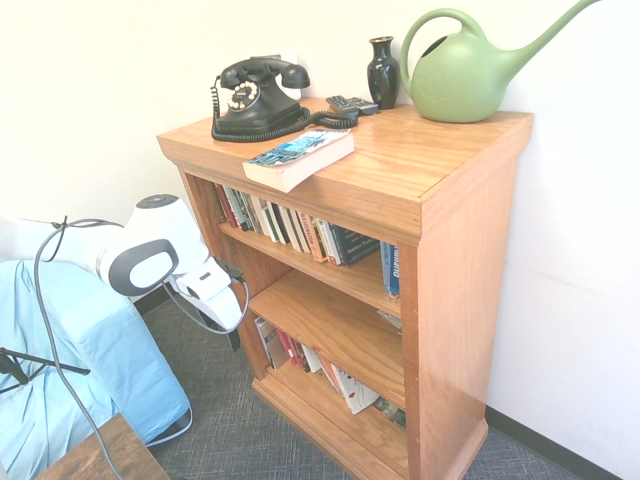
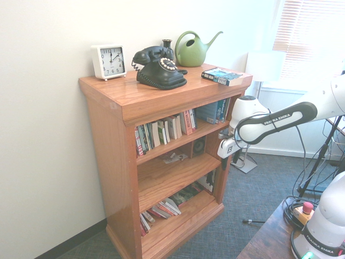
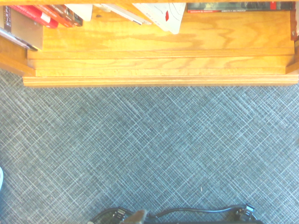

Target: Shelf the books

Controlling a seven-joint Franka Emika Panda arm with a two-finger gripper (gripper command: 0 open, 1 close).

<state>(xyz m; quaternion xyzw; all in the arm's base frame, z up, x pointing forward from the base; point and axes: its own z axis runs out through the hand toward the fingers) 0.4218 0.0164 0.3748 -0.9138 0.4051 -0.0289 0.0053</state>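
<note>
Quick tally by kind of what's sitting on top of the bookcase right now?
Paperback book: 1
Black telephone: 1
Dark vase: 1
Green watering can: 1
White clock: 1
Small dark remote-like item: 1
Total: 6

You can see the book (image 1: pixel 298 157) lying flat on top of the shelf (image 1: pixel 440 170), near the front edge. Its cover is blue and black and faces up, and its page edges are cream. The shelf is honey-coloured wood with a thick top and three levels. In the other outside view the book (image 2: pixel 222 76) lies at the top's right end.
</note>
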